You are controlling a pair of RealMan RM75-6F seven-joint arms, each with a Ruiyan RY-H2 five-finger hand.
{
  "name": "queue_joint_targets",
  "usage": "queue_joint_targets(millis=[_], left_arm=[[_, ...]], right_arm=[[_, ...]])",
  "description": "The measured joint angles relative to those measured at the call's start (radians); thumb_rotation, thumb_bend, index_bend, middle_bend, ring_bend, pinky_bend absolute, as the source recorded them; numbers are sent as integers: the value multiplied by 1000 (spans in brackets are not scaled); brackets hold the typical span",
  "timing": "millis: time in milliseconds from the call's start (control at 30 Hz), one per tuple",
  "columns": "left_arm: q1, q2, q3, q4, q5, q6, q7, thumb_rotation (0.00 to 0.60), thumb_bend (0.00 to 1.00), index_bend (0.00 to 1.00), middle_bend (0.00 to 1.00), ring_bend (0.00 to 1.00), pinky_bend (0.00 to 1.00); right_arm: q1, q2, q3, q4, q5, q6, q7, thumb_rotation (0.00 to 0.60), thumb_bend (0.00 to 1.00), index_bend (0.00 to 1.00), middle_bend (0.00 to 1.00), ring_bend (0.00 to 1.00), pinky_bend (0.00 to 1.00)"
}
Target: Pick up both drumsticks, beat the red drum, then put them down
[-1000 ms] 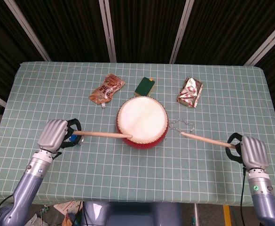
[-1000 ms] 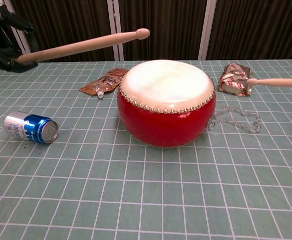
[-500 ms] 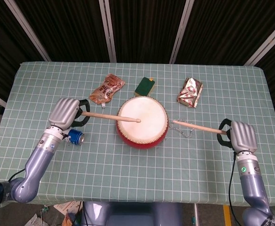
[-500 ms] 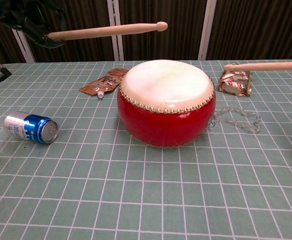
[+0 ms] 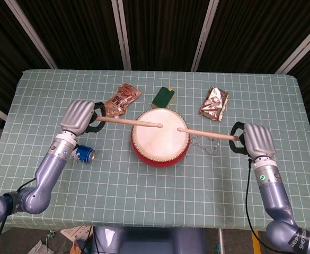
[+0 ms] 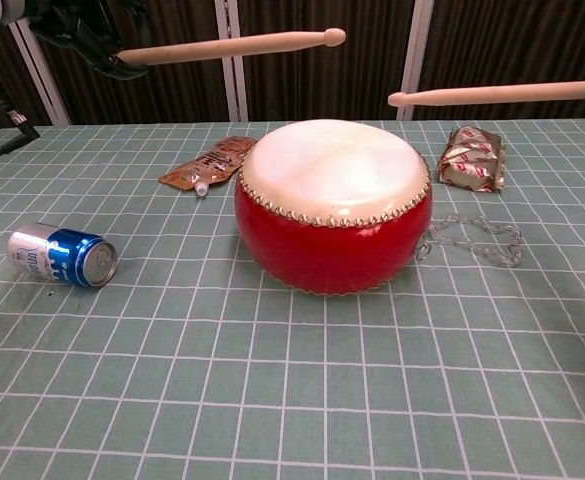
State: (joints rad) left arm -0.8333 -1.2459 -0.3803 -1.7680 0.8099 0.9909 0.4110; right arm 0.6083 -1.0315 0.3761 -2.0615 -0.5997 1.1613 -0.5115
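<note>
Nearest the robot, below and just inward of the left hand point(image 5: 79, 117), a blue drink can point(image 6: 63, 256) lies on its side on the checked tablecloth point(image 6: 292, 400). Between the two hands sits the red drum point(image 6: 332, 205). The left hand grips the left drumstick point(image 6: 234, 44) and the right hand point(image 5: 254, 139) grips the right drumstick point(image 6: 497, 93), both tips raised over the skin (poised, I judge, for a beat). Beyond the hands lie a brown pouch point(image 5: 121, 99), a green packet point(image 5: 164, 97) and a foil snack pack point(image 5: 214, 102).
</note>
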Motion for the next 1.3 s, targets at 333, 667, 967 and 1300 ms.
queue_joint_targets(millis=[333,667,967,1300], left_arm=[[-13,26,5,14,25,-19,-60,600,531,747,1000,1000,1000],[-3,68,4,9,61,-21,-129,600,531,746,1000,1000,1000],[14,97,29,47,99,-59,-211,600,531,747,1000,1000,1000],[21,104,53,86,120,-75,-253,600,531,746,1000,1000,1000]], right_arm=[[80,-30,36,10,73,12,9,600,640,966,1000,1000,1000],[98,-70,76,43,38,10,143,600,640,966,1000,1000,1000],[198,-216,-37,187,96,3,-43,600,640,967,1000,1000,1000],[283,-333,-155,314,139,135,-452,600,641,966,1000,1000,1000]])
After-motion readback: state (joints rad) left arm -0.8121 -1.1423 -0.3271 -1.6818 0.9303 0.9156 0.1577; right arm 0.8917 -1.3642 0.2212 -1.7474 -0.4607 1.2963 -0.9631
